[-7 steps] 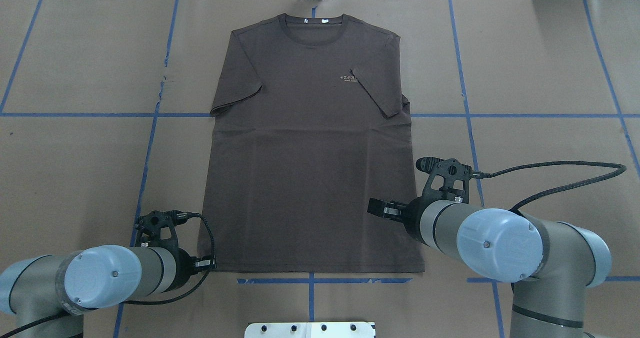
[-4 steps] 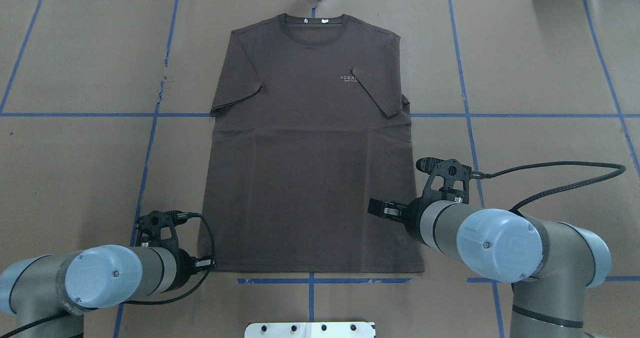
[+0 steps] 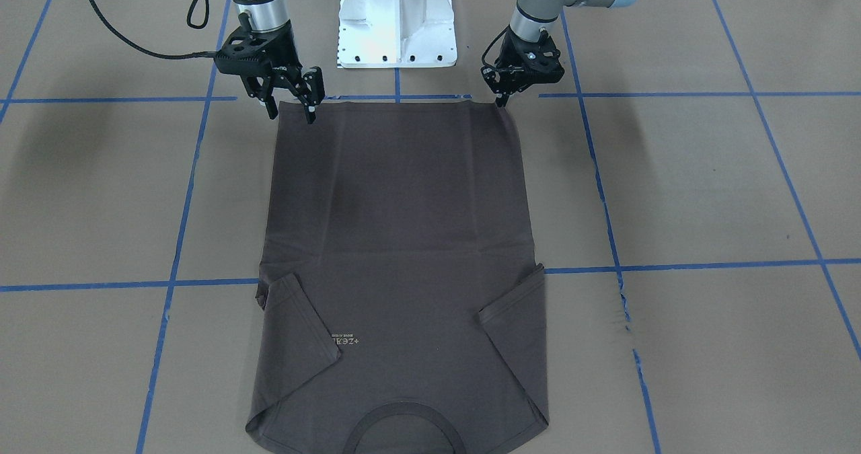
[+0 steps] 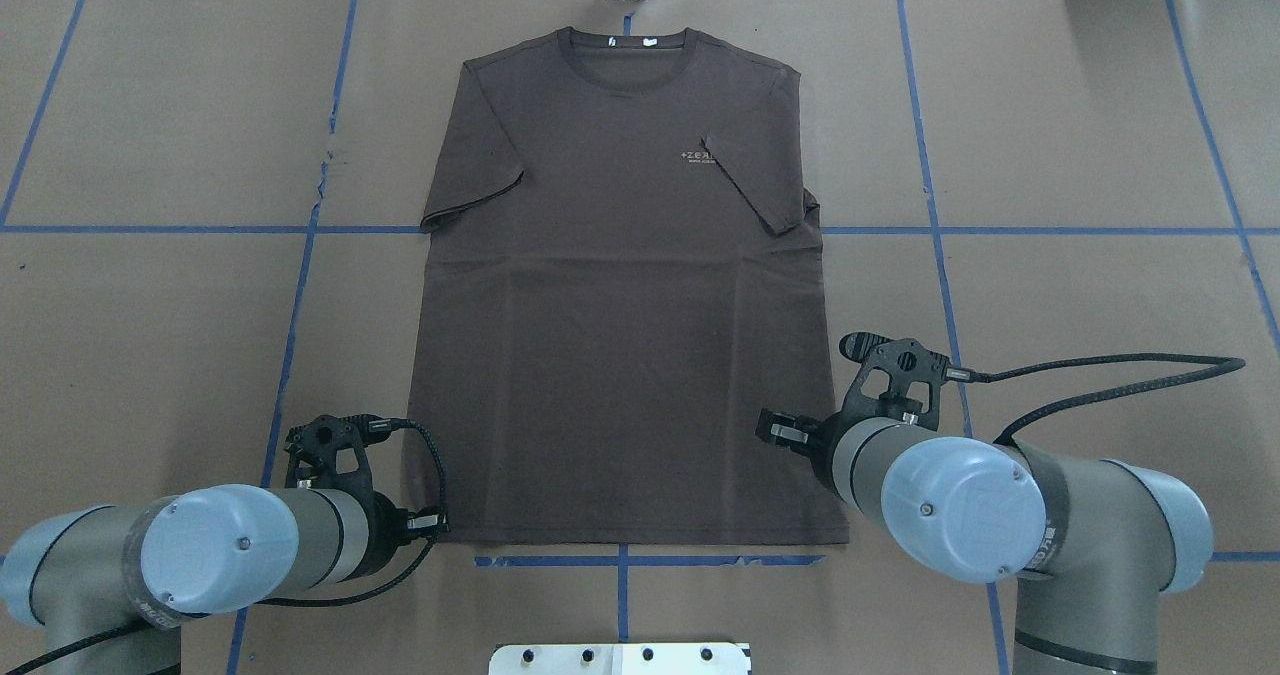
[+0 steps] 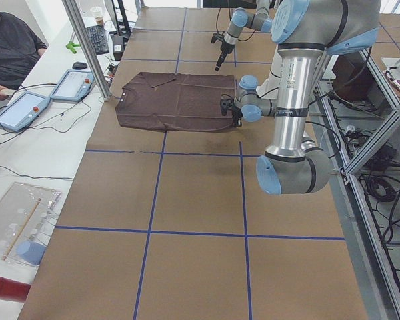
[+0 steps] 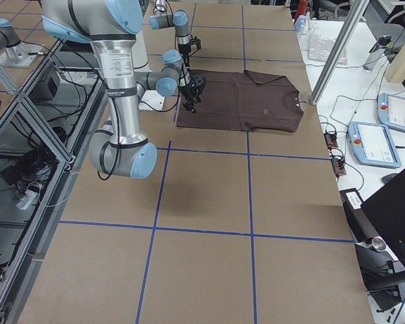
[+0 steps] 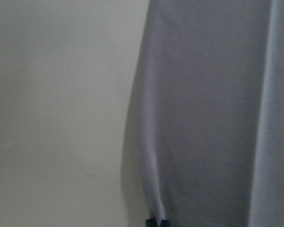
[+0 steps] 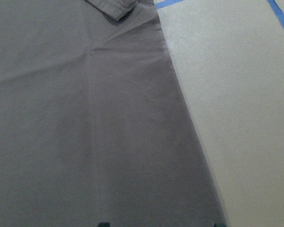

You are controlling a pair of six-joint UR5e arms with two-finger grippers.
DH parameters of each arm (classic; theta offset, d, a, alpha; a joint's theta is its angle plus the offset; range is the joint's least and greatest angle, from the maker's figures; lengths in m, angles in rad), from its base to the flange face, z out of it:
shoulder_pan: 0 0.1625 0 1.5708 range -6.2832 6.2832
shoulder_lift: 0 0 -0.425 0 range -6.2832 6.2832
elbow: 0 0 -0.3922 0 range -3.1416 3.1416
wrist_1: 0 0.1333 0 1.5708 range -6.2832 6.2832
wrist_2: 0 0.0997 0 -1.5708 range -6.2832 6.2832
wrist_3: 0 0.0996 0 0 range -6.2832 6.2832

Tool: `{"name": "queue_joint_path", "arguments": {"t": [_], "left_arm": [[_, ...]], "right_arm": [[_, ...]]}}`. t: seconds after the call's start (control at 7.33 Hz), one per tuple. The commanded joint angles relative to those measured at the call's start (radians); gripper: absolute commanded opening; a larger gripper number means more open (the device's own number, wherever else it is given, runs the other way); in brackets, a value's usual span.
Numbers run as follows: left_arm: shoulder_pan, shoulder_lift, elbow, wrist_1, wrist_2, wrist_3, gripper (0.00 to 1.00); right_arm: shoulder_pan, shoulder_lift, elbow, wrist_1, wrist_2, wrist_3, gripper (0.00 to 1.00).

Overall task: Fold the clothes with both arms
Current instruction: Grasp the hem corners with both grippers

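The dark grey-brown T-shirt [image 4: 620, 305] lies flat on the brown paper with its collar at the far side and both sleeves folded in. The hem is nearest the robot. At the hem's corner on the robot's left, my left gripper [image 3: 501, 99] is shut, and the fabric edge [image 7: 146, 142] curves into its tips [image 7: 155, 222]. Over the opposite hem corner my right gripper [image 3: 290, 112] stands open. In the right wrist view one fingertip [image 8: 102, 223] is above the shirt [image 8: 85, 118], and the other is at its side edge.
Just behind the hem stands the white pedestal base [image 3: 397, 37]. Blue tape lines [image 4: 930, 230] cross the paper. A person [image 5: 13, 47] sits at the table's far side with touch pendants [image 5: 73, 83] near a metal post [image 5: 87, 47].
The right arm has dropped slightly, its gripper starting to close. My left gripper has shifted slightly rightward at the hem corner.
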Motion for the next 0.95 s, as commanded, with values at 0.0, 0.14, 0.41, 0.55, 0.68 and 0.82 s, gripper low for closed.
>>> {"name": "queue_joint_path", "arguments": {"t": [0.0, 0.14, 0.41, 0.55, 0.68, 0.82], "left_arm": [[-0.002, -0.004, -0.006, 0.0, 0.0, 0.0, 0.0], [-0.002, -0.01, -0.006, 0.0, -0.001, 0.0, 0.0], [-0.004, -0.017, -0.012, 0.0, -0.003, 0.002, 0.0], [-0.004, -0.017, -0.015, 0.0, -0.004, 0.002, 0.0], [-0.004, -0.017, -0.018, 0.0, -0.006, 0.002, 0.0], [-0.005, -0.015, -0.021, 0.0, -0.006, 0.002, 0.0]], "right_arm": [[-0.088, -0.018, -0.004, -0.011, -0.067, 0.021, 0.72], [-0.114, -0.036, -0.009, -0.011, -0.083, 0.051, 0.69], [-0.126, -0.041, -0.038, -0.01, -0.109, 0.052, 0.69], [-0.129, -0.039, -0.048, -0.01, -0.118, 0.052, 0.69], [-0.131, -0.041, -0.058, -0.01, -0.12, 0.053, 0.66], [-0.134, -0.041, -0.058, -0.01, -0.13, 0.055, 0.63]]}}
